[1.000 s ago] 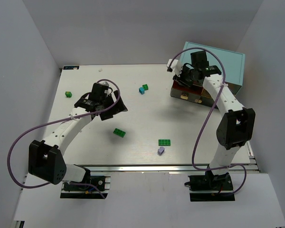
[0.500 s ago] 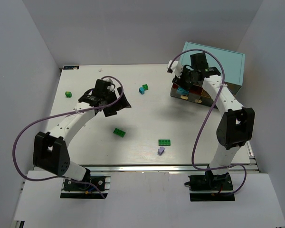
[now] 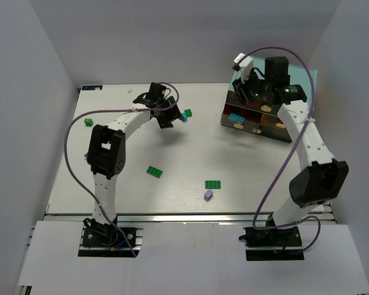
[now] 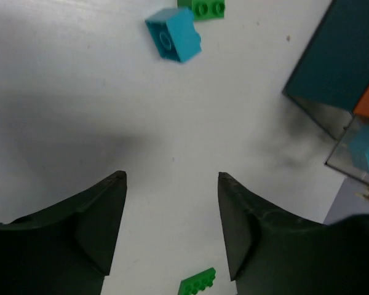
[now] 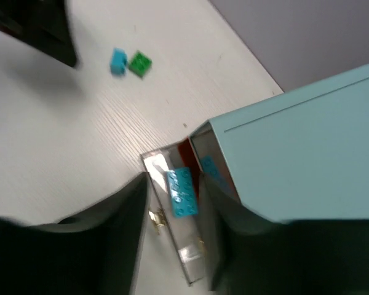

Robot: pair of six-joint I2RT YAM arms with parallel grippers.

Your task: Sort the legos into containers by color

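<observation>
My left gripper (image 3: 168, 117) (image 4: 172, 177) is open and empty, low over the table just left of a cyan brick (image 3: 183, 117) (image 4: 173, 34) that touches a green brick (image 3: 188, 112) (image 4: 202, 7). My right gripper (image 3: 242, 92) (image 5: 172, 184) is open and empty, above the teal cabinet's (image 3: 298, 83) (image 5: 295, 141) pulled-out clear drawer (image 3: 235, 118) (image 5: 172, 246). A cyan plate (image 5: 182, 192) lies in that drawer. More bricks lie loose: green ones (image 3: 88, 121) (image 3: 154, 171), a green plate (image 3: 213, 184) (image 4: 197, 283), and a lavender one (image 3: 208, 195).
Grey walls enclose the table on three sides. The cabinet stands at the back right corner, a red-looking drawer behind the open one. The cabinet's corner shows at the right of the left wrist view (image 4: 338, 61). The left arm's link (image 3: 104, 150) crosses the left half of the table.
The left arm swung from the table's middle left to the far centre, beside the cyan and green pair. The right gripper rose off the drawer, and the cyan plate now lies there.
</observation>
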